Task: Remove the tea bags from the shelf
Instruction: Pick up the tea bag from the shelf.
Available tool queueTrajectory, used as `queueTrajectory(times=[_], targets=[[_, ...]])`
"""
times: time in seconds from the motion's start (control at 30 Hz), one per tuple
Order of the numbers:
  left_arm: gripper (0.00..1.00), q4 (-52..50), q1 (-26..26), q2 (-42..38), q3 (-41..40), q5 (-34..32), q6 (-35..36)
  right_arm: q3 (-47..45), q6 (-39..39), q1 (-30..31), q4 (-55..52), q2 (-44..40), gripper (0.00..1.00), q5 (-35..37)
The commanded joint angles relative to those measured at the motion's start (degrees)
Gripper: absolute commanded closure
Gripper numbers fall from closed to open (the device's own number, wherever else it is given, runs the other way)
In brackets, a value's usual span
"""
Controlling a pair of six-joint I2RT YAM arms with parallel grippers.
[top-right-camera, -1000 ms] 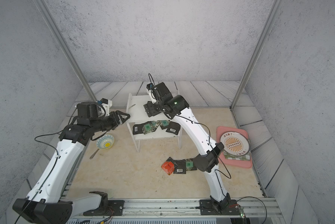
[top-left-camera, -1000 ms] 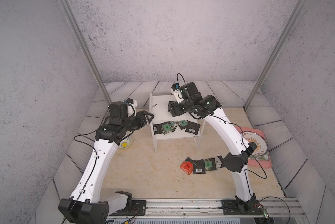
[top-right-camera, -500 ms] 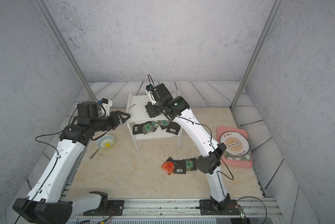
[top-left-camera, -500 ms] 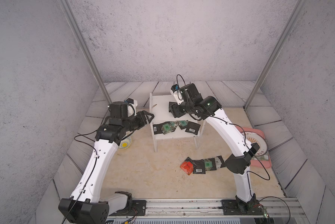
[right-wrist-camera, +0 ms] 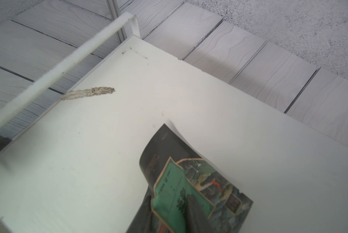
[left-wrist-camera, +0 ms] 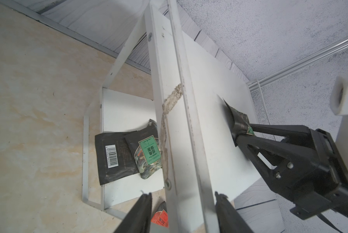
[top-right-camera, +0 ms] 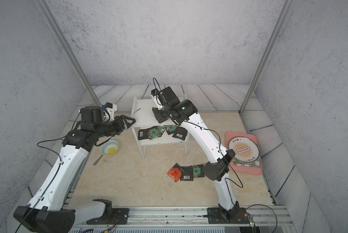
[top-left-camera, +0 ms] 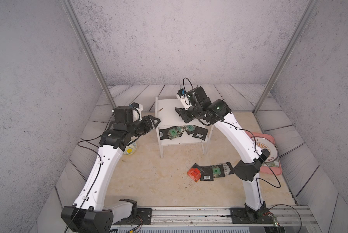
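Two right fingers [left-wrist-camera: 274, 128] have seemingly closed on sachet [right-wrist-camera: 189, 171].

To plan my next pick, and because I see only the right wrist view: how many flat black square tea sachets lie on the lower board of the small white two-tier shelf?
Observer: At least four black sachets overlap on the white shelf's lower board.
Operator: Where could the held black-and-green sachet go?
Observer: Other sachets lie on the beige table, in front of the shelf, beside a red-orange sachet.
Operator: And the left gripper?
Observer: The black left gripper is open; the shelf's side panel edge shows between its jaws.
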Motion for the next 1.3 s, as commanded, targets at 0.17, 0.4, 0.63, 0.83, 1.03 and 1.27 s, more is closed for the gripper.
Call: queueTrajectory(times=[0.17,0.4,0.63,0.83,1.03,1.27], targets=[[0.46,-0.75,0.42,-0.5,-0.96,-1.09,0.22,0.18,-1.3,-0.13,-9.65,-0.85,0.81,0.57],[0.47,-1.16,0.42,-1.04,-0.8,-1.76,0.28,-0.85,-2.15,0.23,-8.86,-4.58,0.83,0.32],[0.46,-2.66,0.42,-2.62,-0.62,-3.24,1.04,-3.08,-2.89,1.32,-7.57,-9.23,0.83,-1.26],[0.46,-4.82,0.42,-4.72,-1.35,-4.68,2.02,-9.56,-4.27,3.96,-6.28,-15.73,0.82,-1.2],[0.46,-6.34,0.43,-7.17,-3.37,-5.32,2.16,-21.57,-4.64,6.65,-2.66,-24.28,0.82,-2.63],[0.46,-9.38,0.42,-11.09,-7.27,-7.21,3.54,-41.74,-4.36,10.19,5.03,-36.34,0.81,-5.81]])
